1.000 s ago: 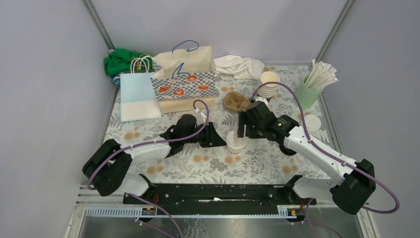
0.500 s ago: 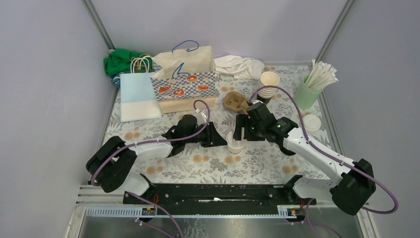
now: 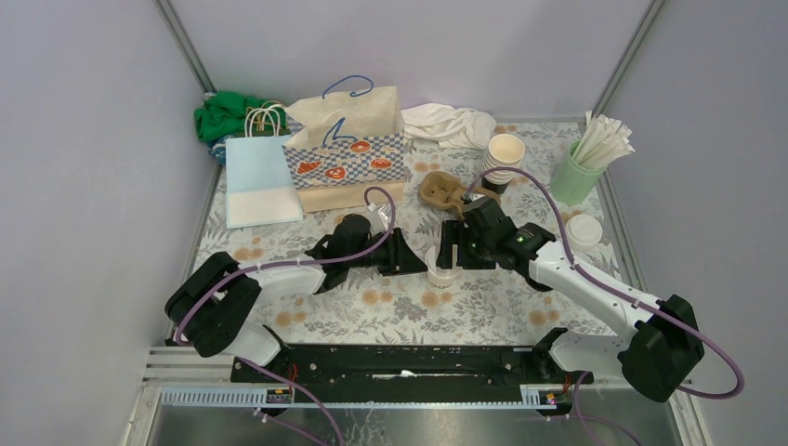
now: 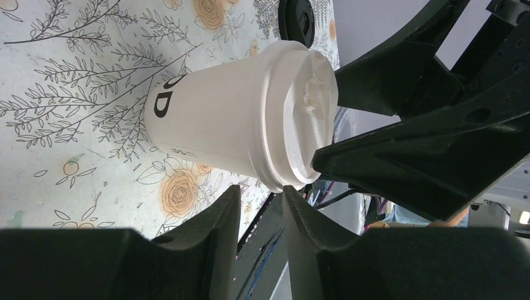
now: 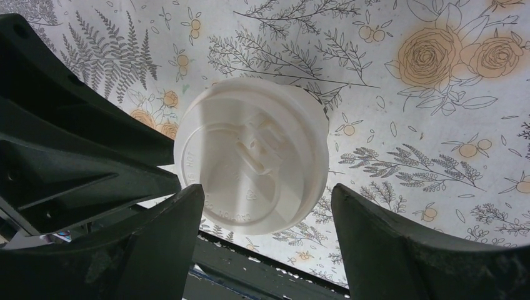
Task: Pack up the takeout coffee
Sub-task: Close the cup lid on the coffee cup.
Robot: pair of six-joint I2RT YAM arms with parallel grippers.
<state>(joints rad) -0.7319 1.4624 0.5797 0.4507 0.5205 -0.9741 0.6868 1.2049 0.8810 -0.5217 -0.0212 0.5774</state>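
A cream paper cup [image 3: 440,270] with dark lettering and a white plastic lid stands on the floral tablecloth between my two grippers. In the left wrist view the cup [image 4: 209,125] sits just past my left gripper [image 4: 262,190]. Its jaws are a narrow gap apart with nothing between them, and one fingertip [image 4: 289,194] is at the lid's rim. My right gripper [image 5: 269,187] is wide open above the lid [image 5: 250,159], one finger on each side, not touching it. In the top view the left gripper [image 3: 415,260] is left of the cup and the right gripper [image 3: 448,249] is over it.
A brown cup carrier [image 3: 441,190] lies behind the cup. A stack of paper cups [image 3: 505,158], a mint tumbler of straws [image 3: 578,177] and white lids [image 3: 585,230] are at back right. A patterned paper bag [image 3: 348,153] and a light blue bag [image 3: 260,177] stand at back left.
My right gripper has moved left and nearer, over the lidded cup. The left gripper and the cup have hardly moved.
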